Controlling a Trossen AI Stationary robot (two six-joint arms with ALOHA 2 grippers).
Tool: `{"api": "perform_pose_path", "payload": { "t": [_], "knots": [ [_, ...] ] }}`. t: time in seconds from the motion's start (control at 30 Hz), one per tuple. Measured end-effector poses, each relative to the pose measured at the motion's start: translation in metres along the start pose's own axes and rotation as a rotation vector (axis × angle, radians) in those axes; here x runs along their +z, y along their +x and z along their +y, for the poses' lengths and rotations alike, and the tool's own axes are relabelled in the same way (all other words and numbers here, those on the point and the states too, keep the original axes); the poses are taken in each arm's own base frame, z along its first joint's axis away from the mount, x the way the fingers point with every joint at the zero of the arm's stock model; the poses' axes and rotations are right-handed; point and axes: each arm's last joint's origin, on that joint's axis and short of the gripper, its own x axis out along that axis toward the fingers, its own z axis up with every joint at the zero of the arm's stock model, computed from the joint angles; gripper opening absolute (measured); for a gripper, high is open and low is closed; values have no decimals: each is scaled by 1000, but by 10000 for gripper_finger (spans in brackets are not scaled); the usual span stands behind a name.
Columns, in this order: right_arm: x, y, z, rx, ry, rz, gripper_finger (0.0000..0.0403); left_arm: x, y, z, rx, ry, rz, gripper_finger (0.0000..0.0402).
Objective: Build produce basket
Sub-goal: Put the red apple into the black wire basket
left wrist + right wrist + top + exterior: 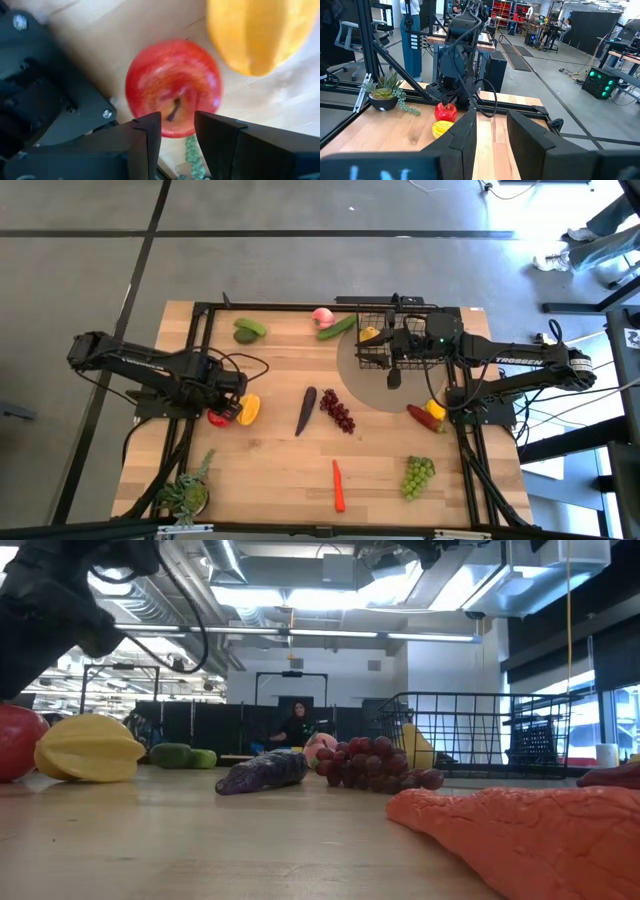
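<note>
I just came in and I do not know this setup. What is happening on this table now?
Two robot arms are filling a wire basket with toy produce. The left gripper hangs over a red apple beside a yellow star fruit, fingers apart, not gripping it. The right gripper is up high near the basket, holding nothing; a yellow piece lies inside. The eggplant, dark grapes, carrot and green grapes are on the table.
</note>
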Motion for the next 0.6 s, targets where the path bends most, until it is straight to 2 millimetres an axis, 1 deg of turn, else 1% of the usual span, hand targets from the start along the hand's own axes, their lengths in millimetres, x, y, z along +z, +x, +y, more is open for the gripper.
{"api": "perform_pose_path", "payload": {
  "t": [0.13, 0.33, 0.6],
  "knots": [
    [0, 0, 0, 0, 0, 0, 112, -1, 6, -1, -18, 2, 15, 108],
    [0, 0, 0, 0, 0, 1, 112, -1, 5, -3, -27, 16, -15, 108],
    [0, 0, 0, 0, 0, 0, 112, -1, 5, -4, -38, 18, -13, 108]
  ]
}}
